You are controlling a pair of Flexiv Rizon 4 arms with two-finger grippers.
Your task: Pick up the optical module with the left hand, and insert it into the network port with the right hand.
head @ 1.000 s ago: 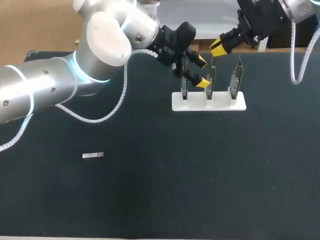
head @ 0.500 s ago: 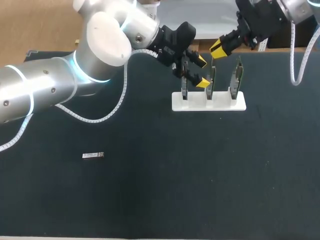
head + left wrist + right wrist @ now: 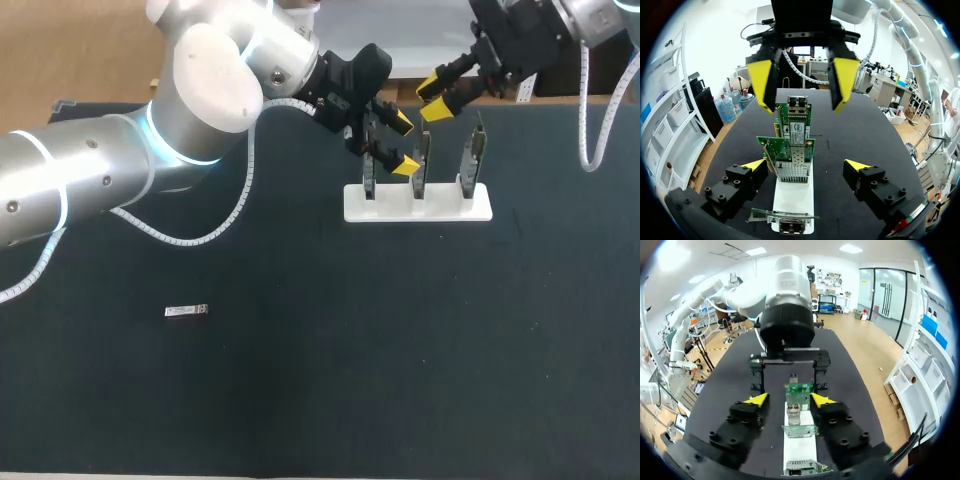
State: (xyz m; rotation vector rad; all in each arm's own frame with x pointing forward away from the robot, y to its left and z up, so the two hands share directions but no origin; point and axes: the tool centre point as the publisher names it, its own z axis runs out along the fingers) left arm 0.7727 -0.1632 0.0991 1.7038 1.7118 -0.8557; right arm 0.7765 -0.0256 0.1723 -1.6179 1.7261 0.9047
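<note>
Left gripper (image 3: 404, 144) hung over the white rack (image 3: 418, 203), fingers spread wide, holding nothing. In the left wrist view the near card (image 3: 785, 216) sat under the wrist. The middle card (image 3: 790, 159) stood upright between the yellow tips, touching neither, and the far card (image 3: 795, 122) stood just ahead of them. Cards counted: three, all upright in the one rack, in a row running straight out from the hand. A metal cage on the far card's upper edge was judged to be a network port (image 3: 796, 102). Right gripper (image 3: 434, 98) faced the left one from just past the far card, only half open and empty. Optical module (image 3: 187, 311): one only, flat on the black table (image 3: 400, 350), well apart from both grippers. It lay behind the left gripper, back toward the robot and off to its left. Its long axis ran side to side across the table, crosswise to the line between the left fingertips. The left gripper was the nearer of the two, though neither was near. Judgement: pick not yet begun. The left arm would need to come off the rack and travel back and leftward to close on the module's narrow sides.
</note>
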